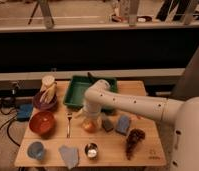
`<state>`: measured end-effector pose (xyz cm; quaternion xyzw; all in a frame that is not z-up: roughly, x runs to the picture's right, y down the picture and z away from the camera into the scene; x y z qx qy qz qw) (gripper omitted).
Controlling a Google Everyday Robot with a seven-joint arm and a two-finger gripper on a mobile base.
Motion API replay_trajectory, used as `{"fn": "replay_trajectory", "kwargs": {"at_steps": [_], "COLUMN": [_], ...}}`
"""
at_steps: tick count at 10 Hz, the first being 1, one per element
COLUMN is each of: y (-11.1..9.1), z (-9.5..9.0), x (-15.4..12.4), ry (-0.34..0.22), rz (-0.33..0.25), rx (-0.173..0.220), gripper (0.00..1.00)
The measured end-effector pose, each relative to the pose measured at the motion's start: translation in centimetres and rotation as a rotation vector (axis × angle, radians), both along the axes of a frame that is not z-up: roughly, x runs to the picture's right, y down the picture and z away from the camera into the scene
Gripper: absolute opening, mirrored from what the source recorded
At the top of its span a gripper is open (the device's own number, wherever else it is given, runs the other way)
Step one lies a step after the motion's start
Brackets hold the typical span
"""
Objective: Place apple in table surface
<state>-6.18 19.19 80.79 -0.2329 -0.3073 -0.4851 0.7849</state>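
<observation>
The white arm [138, 104] reaches in from the right side of the camera view, running leftward over the table surface [110, 150] to a rounded elbow-like joint in front of the green tray [73, 95], then turning straight down. At its lower end the gripper [90, 118] points down at the tabletop, directly over the apple [89, 125], which sits on the wood just below it and seems to touch it; how wide the gripper stands, and whether it has hold of the fruit, cannot be told from this view. Immediately right of the gripper lie a small grey block [108, 124] and a blue sponge-like piece [123, 124], and farther right and nearer the front edge the dark grape bunch [134, 140]. Just left of the gripper a fork [69, 124] lies lengthwise on the wood, with the reddish-brown bowl [42, 123] beyond it and a purple bowl [45, 100] holding pale yellow items behind that. In front of the gripper, toward the near edge, stand a small metal cup [91, 150], a grey-blue cloth-like item [69, 155] and a blue cup [36, 150].
</observation>
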Motion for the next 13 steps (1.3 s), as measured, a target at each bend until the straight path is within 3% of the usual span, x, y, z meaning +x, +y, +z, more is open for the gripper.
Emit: {"fn": "replay_trajectory", "kwargs": {"at_steps": [3,5,7,13], "y": [0.4,0.1,0.5,1.2], "z": [0.0,-0.5,-0.2,-0.2], "x": [0.0,0.2,0.4,0.7], "ry": [0.001,0.002,0.003,0.002], "rz": [-0.004,-0.002,-0.005,-0.006], "rx": [0.000,-0.001,-0.003,-0.002], "gripper": [0.80,0.74,0.80,0.80]}}
